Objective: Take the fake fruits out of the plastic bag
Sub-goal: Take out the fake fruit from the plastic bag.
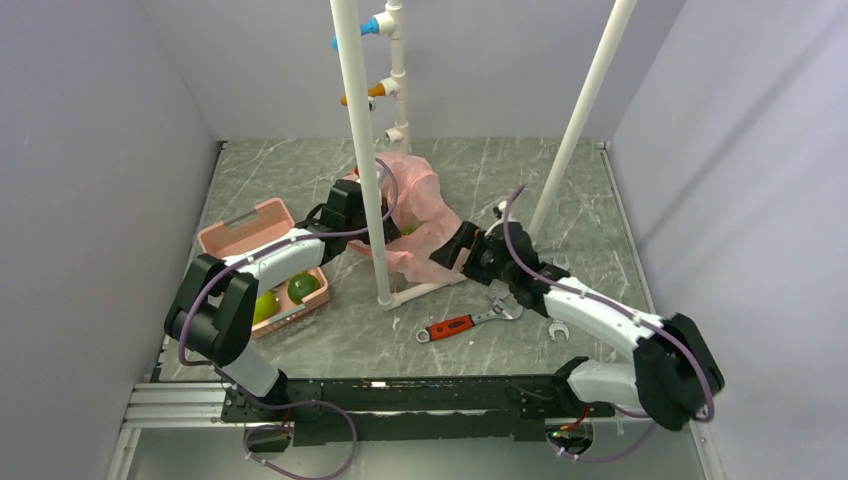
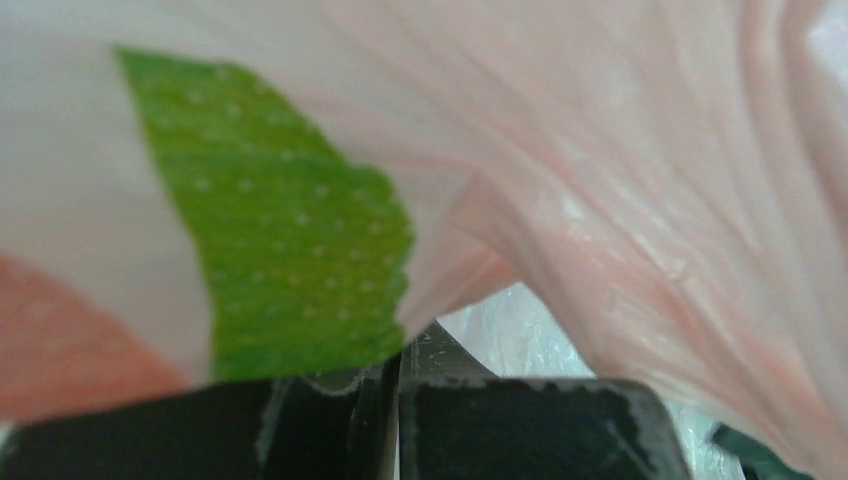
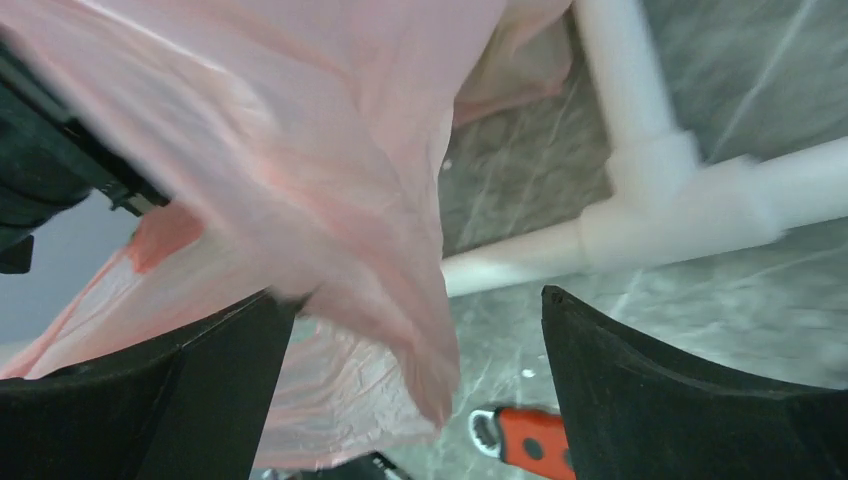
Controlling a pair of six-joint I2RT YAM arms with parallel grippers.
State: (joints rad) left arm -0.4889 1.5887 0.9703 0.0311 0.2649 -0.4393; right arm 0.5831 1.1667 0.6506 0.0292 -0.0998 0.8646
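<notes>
The pink plastic bag (image 1: 418,205) lies crumpled in the middle of the table, behind the white pipe. My left gripper (image 1: 372,238) is at the bag's left edge. In the left wrist view its jaws are closed together (image 2: 398,345), with a fold of bag film (image 2: 620,200) running down into the seam. A green fake fruit with pale dots (image 2: 290,250) sits right in front of them, half covered by film; a bit of green shows in the top view (image 1: 406,230). My right gripper (image 1: 452,250) is open at the bag's right edge, a hanging fold (image 3: 380,240) between its fingers (image 3: 150,400).
A rigid pink basket (image 1: 245,232) at the left holds two green fruits (image 1: 303,287). A white pipe frame (image 1: 362,150) stands over the bag, its base tee (image 3: 640,200) close to my right gripper. An orange-handled wrench (image 1: 458,326) and a silver spanner (image 1: 557,328) lie in front.
</notes>
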